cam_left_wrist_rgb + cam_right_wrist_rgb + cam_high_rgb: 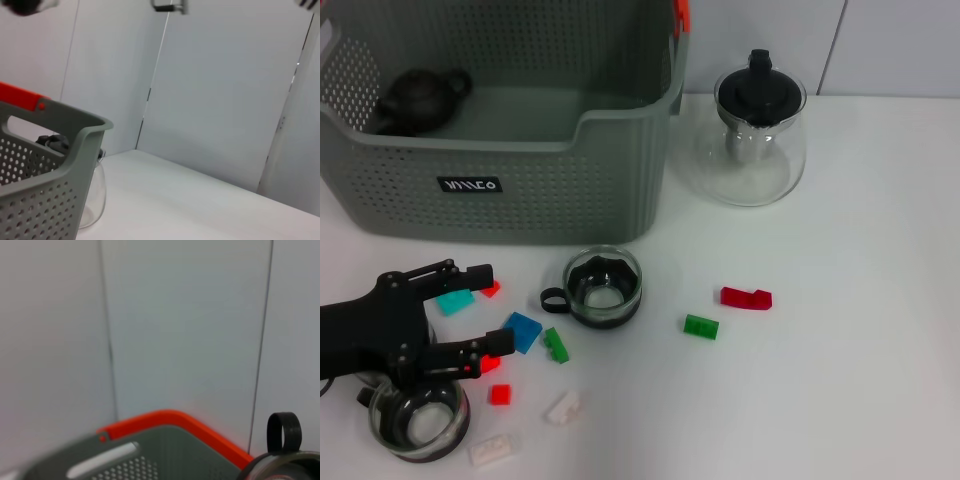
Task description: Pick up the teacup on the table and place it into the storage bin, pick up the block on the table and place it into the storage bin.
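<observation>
From my head the scene is evenly and brightly lit from overhead; the white bench [860,380] shows no harsh glare, only soft, short shadows under the storage bin [520,190] and the glass teapot [758,135], whose belly carries pale reflections. My left pincer [470,318] reads as a dark, low-detail shape. My left wrist view is soft throughout, with blurred smudges along its upper edge. In my right wrist view the bin's orange rim [165,420] is only slightly soft.

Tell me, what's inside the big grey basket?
Inside the storage bin a dark teapot sits at the far left corner. The rest of the visible floor looks bare, but the near wall hides the strip just behind it.
</observation>
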You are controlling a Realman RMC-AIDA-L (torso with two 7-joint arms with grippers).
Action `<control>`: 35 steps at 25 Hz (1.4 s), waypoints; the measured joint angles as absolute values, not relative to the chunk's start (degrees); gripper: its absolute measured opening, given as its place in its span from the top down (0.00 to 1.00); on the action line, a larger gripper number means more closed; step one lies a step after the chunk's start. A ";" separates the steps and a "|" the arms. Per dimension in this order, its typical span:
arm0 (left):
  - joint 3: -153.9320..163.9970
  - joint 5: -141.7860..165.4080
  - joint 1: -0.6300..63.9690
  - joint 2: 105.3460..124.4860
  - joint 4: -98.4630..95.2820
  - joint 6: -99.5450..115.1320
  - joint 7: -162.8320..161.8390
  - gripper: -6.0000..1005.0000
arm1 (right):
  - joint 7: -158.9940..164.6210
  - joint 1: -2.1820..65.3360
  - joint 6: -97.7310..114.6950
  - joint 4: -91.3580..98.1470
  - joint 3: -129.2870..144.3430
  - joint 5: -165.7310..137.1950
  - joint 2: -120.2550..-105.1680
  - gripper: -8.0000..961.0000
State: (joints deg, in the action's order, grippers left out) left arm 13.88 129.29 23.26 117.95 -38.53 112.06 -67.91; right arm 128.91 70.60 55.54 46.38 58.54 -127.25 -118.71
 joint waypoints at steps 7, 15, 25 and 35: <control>13.88 129.28 23.08 118.03 -38.35 112.06 -67.94 0.13 | 127.73 81.98 37.79 27.95 61.46 -130.94 -120.60 0.93; 13.89 129.29 22.99 118.11 -37.95 112.06 -67.94 0.13 | 127.58 85.08 25.75 14.29 68.97 -124.14 -121.37 0.93; 14.03 129.47 22.42 118.53 -37.71 110.82 -67.66 0.13 | 124.16 81.61 29.03 13.68 70.44 -120.11 -121.47 0.93; 14.08 129.37 22.77 118.57 -37.54 111.13 -67.90 0.13 | 123.13 81.52 33.64 12.79 70.21 -118.50 -121.27 0.93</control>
